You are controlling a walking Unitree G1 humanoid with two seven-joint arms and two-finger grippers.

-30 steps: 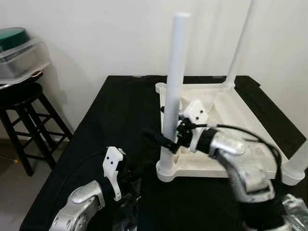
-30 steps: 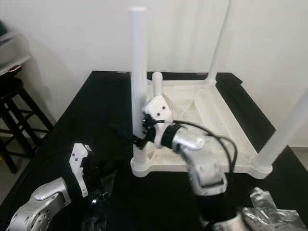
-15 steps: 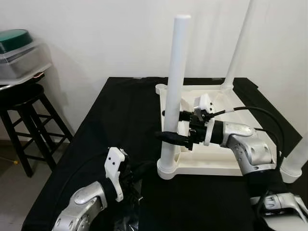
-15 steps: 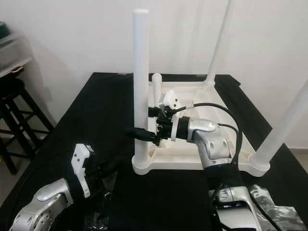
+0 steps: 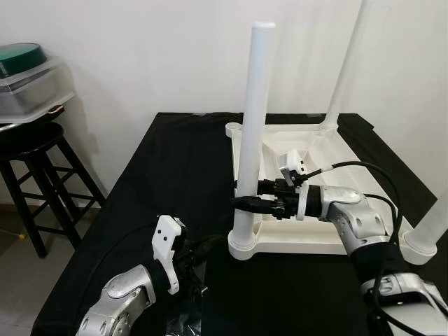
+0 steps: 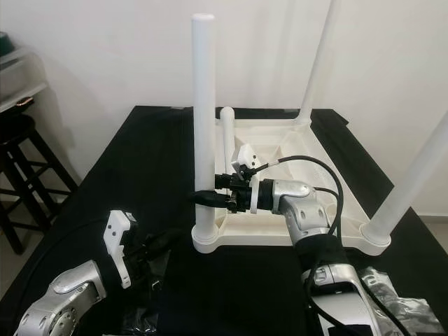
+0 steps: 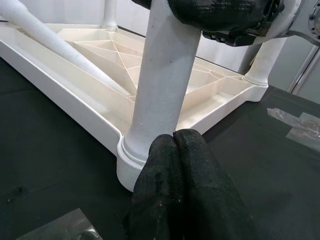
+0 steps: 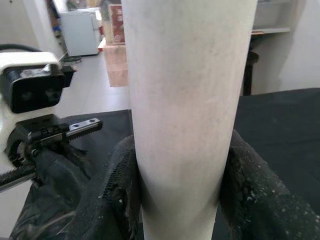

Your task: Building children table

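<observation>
A white plastic children's table [image 5: 318, 231] lies upside down on a black tabletop [image 5: 175, 168], its ribbed underside facing up. 3 of its white legs stand upright in corner sockets: the near-left leg [image 5: 250, 126], the far-right leg [image 5: 348, 63] and the near-right leg [image 5: 435, 220], which runs off the frame edge. A loose white leg lies on the underside, one end near the far-left corner.

The right gripper [image 5: 246, 195] reaches in from the right across the table's underside and is clamped around the lower part of the near-left leg, 1 black finger on each side of the tube (the right wrist view shows both fingers [image 8: 107, 195] pressed against the leg's sides). A black cable loops from its wrist back over the silver forearm.

The left gripper [image 7: 175, 137] hovers low over the black tabletop, just in front of the near-left corner socket [image 7: 131, 157]; its 2 fingers are pressed together with nothing between them, tips close to the socket's collar.

Crinkled clear plastic wrapping [image 6: 392, 297] lies on the tabletop near the right arm's base. To the left, beside the white wall, a dark wooden stool [image 5: 35, 168] carries a clear plastic container [image 5: 31, 87] with a green lid.
</observation>
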